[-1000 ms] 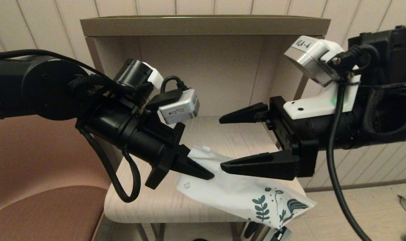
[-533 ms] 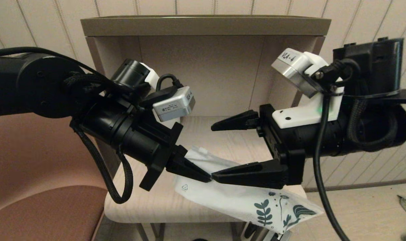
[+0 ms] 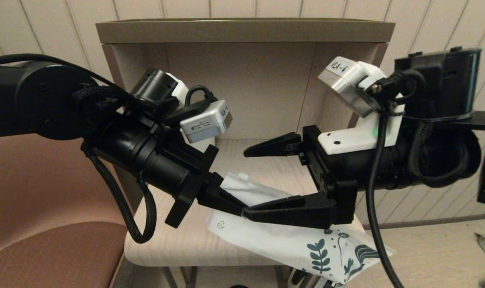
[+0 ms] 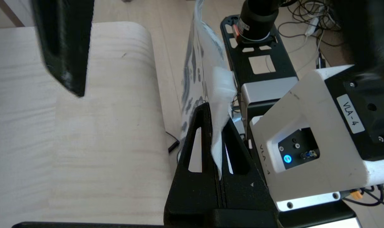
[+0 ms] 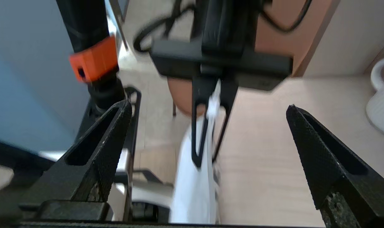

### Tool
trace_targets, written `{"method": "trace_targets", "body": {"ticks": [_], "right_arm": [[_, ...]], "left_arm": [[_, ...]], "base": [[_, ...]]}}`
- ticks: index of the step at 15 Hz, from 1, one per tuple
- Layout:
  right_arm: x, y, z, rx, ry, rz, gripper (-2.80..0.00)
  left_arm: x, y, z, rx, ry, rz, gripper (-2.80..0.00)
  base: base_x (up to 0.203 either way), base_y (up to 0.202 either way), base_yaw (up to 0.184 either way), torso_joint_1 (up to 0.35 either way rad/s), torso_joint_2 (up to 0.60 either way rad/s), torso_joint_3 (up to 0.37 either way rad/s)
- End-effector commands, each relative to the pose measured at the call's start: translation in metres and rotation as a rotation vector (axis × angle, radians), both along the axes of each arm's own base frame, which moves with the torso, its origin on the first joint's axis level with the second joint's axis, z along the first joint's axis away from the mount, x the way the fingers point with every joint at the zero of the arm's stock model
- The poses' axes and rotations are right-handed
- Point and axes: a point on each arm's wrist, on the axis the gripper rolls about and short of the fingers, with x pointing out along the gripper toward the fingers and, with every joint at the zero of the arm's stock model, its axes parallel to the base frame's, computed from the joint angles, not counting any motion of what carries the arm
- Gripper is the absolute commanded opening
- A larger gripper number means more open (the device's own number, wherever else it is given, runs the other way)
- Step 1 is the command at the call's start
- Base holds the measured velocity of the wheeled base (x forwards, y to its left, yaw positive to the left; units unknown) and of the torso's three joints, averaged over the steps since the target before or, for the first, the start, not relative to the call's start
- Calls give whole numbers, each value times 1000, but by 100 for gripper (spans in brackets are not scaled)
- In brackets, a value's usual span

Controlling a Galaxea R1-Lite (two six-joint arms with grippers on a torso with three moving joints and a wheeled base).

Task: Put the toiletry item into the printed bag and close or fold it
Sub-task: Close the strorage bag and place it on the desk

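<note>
The printed bag (image 3: 290, 240) is a soft, thin white pouch with teal leaf prints at one end and a small triangle mark. It hangs above the pale wood-grain shelf (image 3: 186, 244). The left gripper (image 3: 236, 208) pinches its crumpled plain end. The right gripper (image 3: 246, 182) faces it with textured black fingers spread wide, possibly touching the bag. Its camera label reads "VLA-4".

white mug (image 5: 383, 101) cut off by frame edge, printed bag (image 3: 290, 240) mouth hidden, contents perhaps unseen

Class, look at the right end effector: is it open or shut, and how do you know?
Open. The right end effector has its two fingers spread wide apart around the printed bag, touching nothing.
</note>
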Motion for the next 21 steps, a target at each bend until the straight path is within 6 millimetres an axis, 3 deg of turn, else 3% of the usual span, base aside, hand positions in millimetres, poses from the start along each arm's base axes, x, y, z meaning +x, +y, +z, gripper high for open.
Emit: {"method": "trace_targets", "body": {"ticks": [1, 9, 10, 21], "right_arm": [[2, 3, 0, 15, 1, 6, 0], [3, 6, -3, 9, 10, 12, 0], [3, 6, -3, 9, 10, 12, -280], [2, 5, -2, 11, 8, 13, -280]], "left_arm": [[0, 0, 1, -3, 6, -5, -280], [0, 0, 0, -6, 21, -12, -280], [0, 0, 0, -6, 22, -11, -280], [0, -1, 0, -10, 16, -11, -280]], "base": [[0, 0, 0, 0, 0, 0], [0, 0, 0, 0, 0, 0], [0, 0, 0, 0, 0, 0], [0, 0, 0, 0, 0, 0]]}}
